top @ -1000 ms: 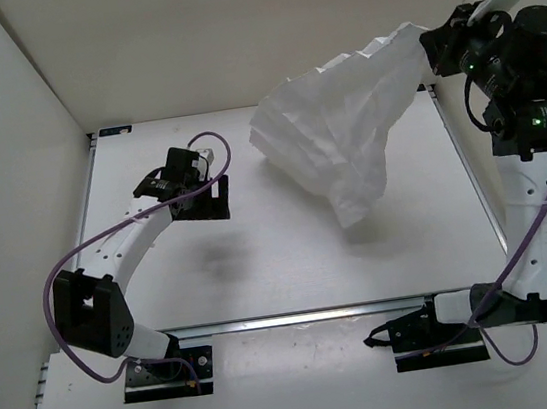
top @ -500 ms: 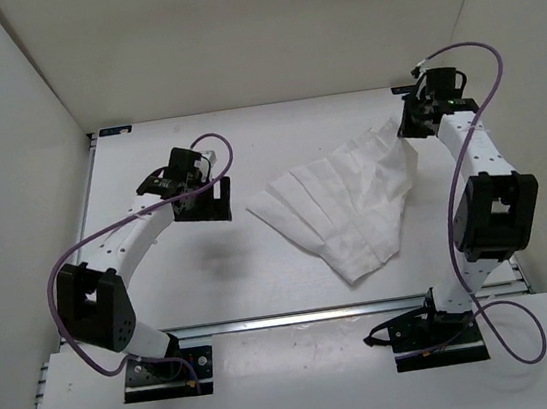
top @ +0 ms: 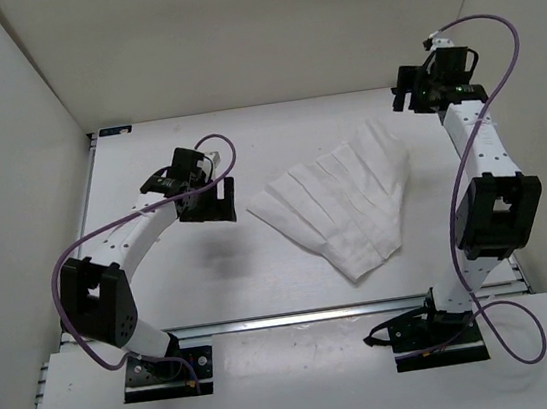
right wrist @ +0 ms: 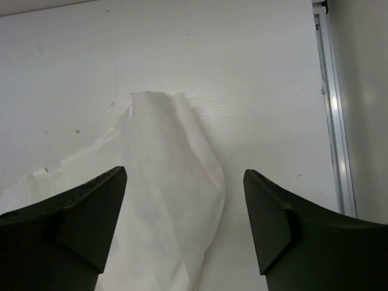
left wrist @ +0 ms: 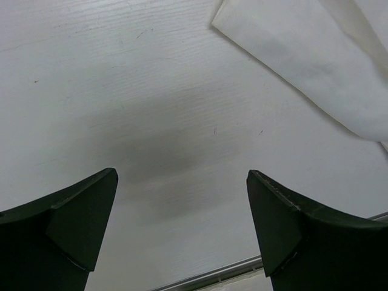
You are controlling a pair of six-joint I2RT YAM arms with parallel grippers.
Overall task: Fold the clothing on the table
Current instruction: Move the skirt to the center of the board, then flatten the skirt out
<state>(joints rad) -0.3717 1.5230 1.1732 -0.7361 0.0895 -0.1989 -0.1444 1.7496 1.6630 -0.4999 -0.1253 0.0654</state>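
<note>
Now the garment [top: 339, 206] lies spread out on the surface [top: 275, 139]; the left jaws and the right jaws both stand wide open, holding nothing.

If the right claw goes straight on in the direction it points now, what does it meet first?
Probably the clothing: its corner lies straight ahead of the open right claw, on the table. The depth between them is unclear.
</note>
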